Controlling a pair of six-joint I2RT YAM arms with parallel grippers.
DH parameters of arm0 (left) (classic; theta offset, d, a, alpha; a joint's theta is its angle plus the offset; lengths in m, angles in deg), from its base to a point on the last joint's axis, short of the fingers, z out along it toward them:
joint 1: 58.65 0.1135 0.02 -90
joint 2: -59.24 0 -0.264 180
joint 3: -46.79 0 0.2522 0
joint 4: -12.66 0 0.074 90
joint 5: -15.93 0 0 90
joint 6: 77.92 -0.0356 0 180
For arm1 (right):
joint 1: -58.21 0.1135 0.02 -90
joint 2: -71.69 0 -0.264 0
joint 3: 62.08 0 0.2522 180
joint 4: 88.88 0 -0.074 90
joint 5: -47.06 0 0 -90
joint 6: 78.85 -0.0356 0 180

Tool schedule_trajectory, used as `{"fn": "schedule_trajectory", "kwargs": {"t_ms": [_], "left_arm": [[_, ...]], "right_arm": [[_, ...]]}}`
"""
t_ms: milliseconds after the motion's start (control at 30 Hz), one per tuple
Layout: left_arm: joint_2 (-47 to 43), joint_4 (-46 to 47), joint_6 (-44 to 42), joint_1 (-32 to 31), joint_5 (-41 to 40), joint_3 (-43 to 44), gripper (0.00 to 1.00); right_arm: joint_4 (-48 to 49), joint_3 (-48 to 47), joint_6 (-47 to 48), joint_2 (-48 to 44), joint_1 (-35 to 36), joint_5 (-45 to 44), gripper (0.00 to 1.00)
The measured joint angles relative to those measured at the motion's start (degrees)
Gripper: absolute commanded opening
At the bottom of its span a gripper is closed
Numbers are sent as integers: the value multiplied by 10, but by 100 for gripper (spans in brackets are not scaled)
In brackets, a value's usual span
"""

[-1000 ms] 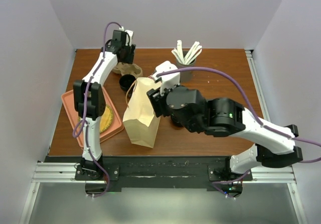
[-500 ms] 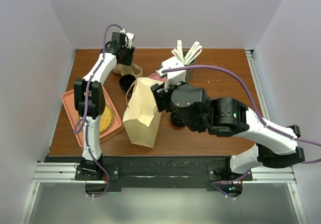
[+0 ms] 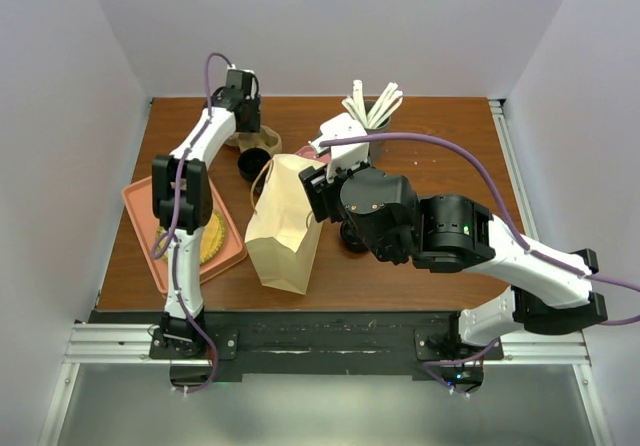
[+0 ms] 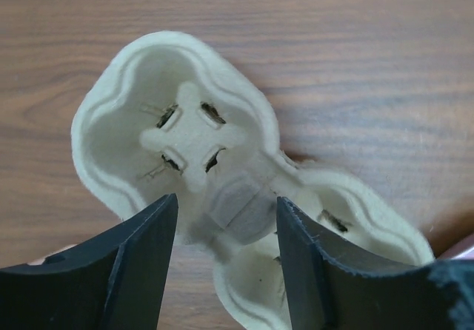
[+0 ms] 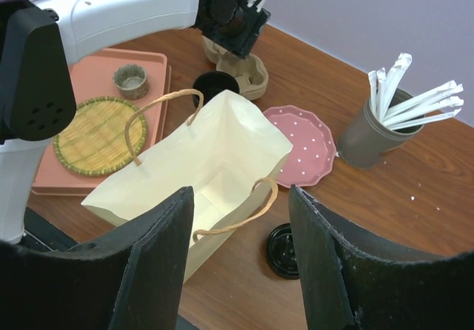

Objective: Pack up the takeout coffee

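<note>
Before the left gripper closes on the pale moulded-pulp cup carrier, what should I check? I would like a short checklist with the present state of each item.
1. Left gripper open: ok.
2. Middle ridge of the pale moulded-pulp cup carrier lies between its jaws: ok.
3. Visible carrier well empty: ok.
4. Jaws low enough to catch the ridge: cannot tell.
5. Cream paper bag standing, mouth open: ok.
6. Right gripper open, holding nothing: ok.

White links [image 3: 540,271], black joints [image 3: 375,206], purple cables [image 3: 430,140], black pincer fingers [image 4: 141,271]
</note>
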Motion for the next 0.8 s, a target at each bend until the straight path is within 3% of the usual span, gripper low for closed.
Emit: {"fn": "schedule_trajectory", "kwargs": {"t_ms": [233,500,800], "left_arm": [[-3,-21,151,0,-41,39,61],[-34,-26,321,0,-36,32,53],[-32,-87,419,0,-66,33,52]], "right_arm": [[5,2,9,0,0,0,58],[9,3,19,0,0,0,58],[13,15,20,0,0,0,58]]}}
